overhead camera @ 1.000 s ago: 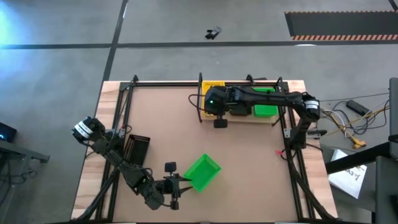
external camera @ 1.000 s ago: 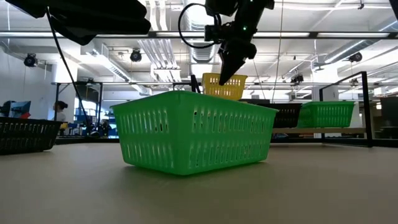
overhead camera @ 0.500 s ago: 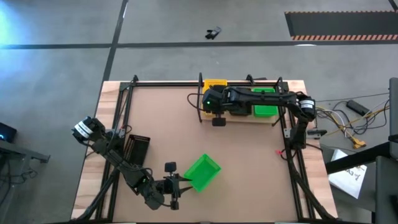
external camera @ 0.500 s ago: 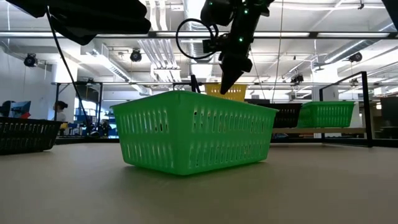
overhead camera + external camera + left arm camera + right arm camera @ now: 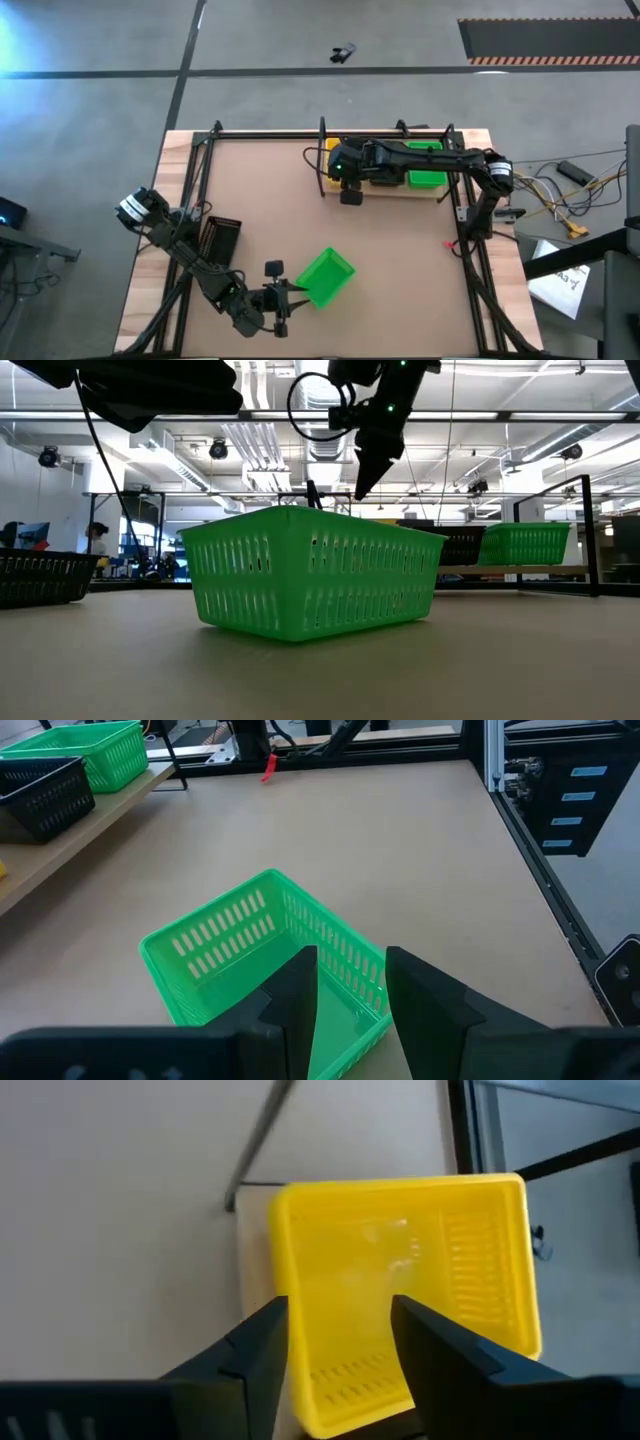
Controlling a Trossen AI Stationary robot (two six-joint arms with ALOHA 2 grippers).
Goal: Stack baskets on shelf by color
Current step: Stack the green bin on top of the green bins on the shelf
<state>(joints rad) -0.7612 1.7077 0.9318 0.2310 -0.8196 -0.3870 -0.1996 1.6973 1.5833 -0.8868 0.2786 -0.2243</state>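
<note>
Plastic on wood – matt table

Slotted plastic green basket [image 5: 310, 572] sits on matt brown tabletop [image 5: 270, 200]; yellow basket [image 5: 400, 1290] – smooth, slightly glossy plastic.

Bright, even ceiling light; soft shadows; yellow basket [image 5: 400, 1295] slightly blurred.

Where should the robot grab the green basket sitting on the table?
Probably by the rim of the green basket, coming down from above. It sits upright with its open top up, so a thin wall can go between the fingers. The left tool is beside its near wall with jaws open, so that wall looks easiest.
</note>
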